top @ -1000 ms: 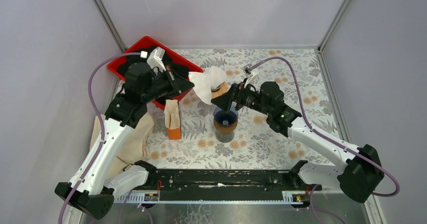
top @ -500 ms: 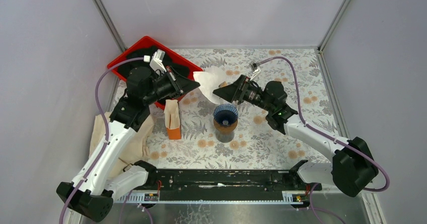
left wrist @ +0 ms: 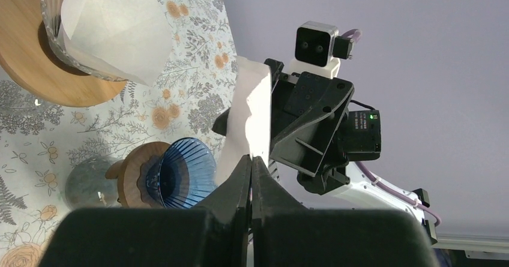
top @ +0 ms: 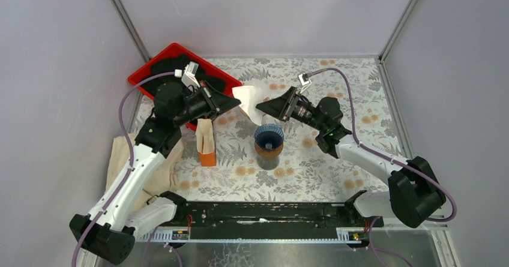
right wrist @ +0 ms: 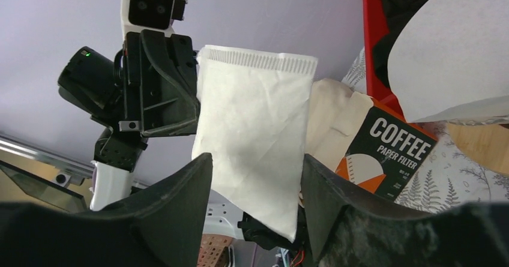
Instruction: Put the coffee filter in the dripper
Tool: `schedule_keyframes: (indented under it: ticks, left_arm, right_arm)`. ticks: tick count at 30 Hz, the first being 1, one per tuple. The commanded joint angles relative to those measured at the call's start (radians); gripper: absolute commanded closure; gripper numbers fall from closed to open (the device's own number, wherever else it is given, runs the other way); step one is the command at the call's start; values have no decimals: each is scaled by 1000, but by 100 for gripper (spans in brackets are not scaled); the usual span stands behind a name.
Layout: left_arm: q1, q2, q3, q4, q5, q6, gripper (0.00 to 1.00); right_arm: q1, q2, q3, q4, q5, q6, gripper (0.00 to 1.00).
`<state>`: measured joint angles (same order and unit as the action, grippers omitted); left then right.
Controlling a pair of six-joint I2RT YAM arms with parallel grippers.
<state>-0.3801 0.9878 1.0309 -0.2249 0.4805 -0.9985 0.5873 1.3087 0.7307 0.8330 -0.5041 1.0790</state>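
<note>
Filter [left wrist: 251, 108] between jaws of left end effector [left wrist: 251, 161]

coffee filter [right wrist: 252, 129]: matt paper | dripper [left wrist: 183, 172]: glossy, ribbed, perhaps plastic | tray [top: 150, 64]: glossy plastic

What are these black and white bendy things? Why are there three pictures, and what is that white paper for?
They are two robot arms bolted to a flowery table. One picture looks down from above. The other two come from small cameras on the arms' wrists. The left fingers pinch a white paper coffee filter up in the air. The right fingers are open, one on each side of it. On the table stand a blue dripper, an orange filter box and a red tray.
</note>
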Motion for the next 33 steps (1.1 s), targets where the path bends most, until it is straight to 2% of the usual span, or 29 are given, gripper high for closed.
schedule_keyframes:
  ticks: [1, 8, 11, 16, 19, 24, 33]
  left_arm:
    - [-6, -8, -22, 82, 21, -23, 96]
    - [-5, -17, -40, 81, 6, -22, 89]
    - [-5, -29, -43, 79, -9, -17, 80]
    - [-5, -53, -67, 104, -27, -25, 60]
    - [-5, -68, -80, 105, -43, -22, 54]
    - [-4, -90, -94, 68, -96, -6, 50]
    - [-5, -77, -100, 67, -99, -5, 49]
  right_arm:
    - [-13, 9, -4, 140, -44, 60, 41]
    - [-22, 12, -9, 173, -60, 97, 73]
    - [-25, 10, -11, 188, -65, 112, 84]
    - [-30, 5, -14, 215, -73, 140, 95]
    - [-34, 5, -17, 243, -81, 162, 99]
    - [-41, 0, -19, 266, -86, 182, 100]
    - [-43, 1, -24, 282, -92, 194, 100]
